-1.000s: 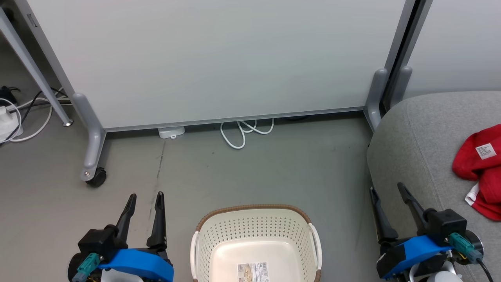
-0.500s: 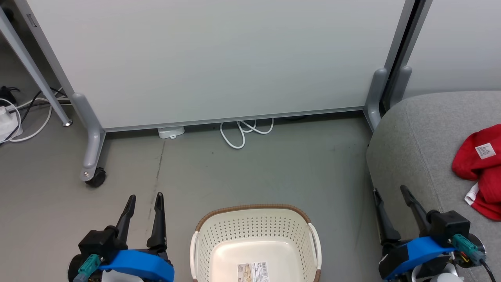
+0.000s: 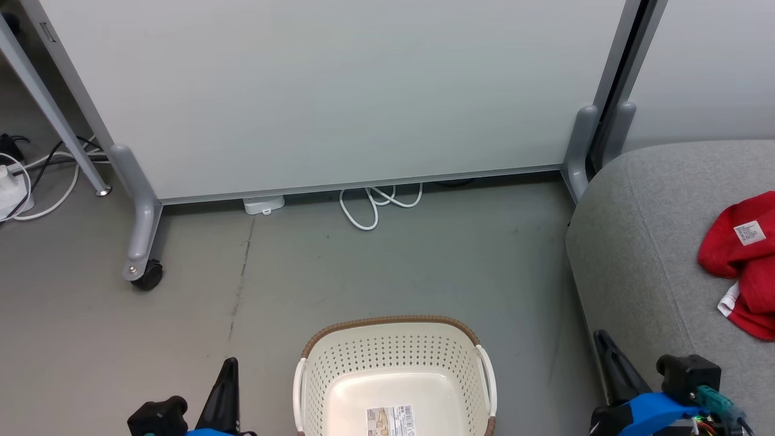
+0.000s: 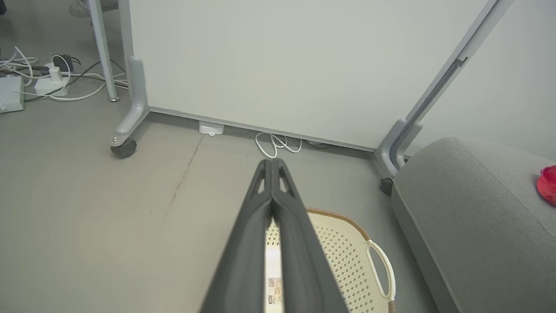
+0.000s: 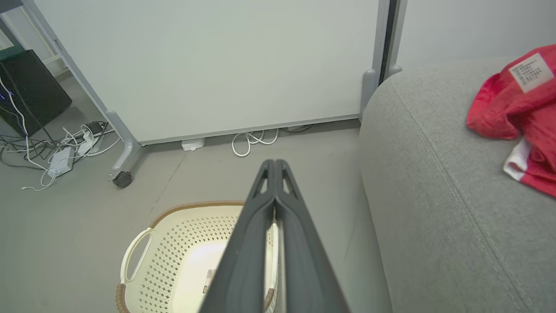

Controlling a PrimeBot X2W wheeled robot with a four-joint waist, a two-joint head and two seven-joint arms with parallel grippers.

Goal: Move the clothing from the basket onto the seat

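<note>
The cream perforated basket (image 3: 393, 363) stands on the floor at the bottom middle, with nothing in it but a paper label (image 3: 390, 419) on its bottom; it also appears as basket (image 4: 343, 256) and basket (image 5: 173, 256). The red clothing (image 3: 742, 260) lies bunched on the grey seat (image 3: 654, 254) at the right edge, also seen as clothing (image 5: 517, 113) with a white tag. My left gripper (image 3: 229, 370) is low at the lower left, shut with nothing in it, and its fingers (image 4: 271, 167) meet. My right gripper (image 3: 604, 342) is shut and empty beside the seat's front edge, fingers (image 5: 273, 167) together.
A pale wheeled partition panel (image 3: 339, 91) stands behind the basket, with a castor (image 3: 145, 275) at left. A white cable loop (image 3: 375, 203) and a small white box (image 3: 263, 204) lie under it. More cables and a power strip (image 5: 61, 161) sit at the far left.
Both grippers have gone from open to shut and have dropped toward the bottom of the head view. The basket and the clothing have not moved.
</note>
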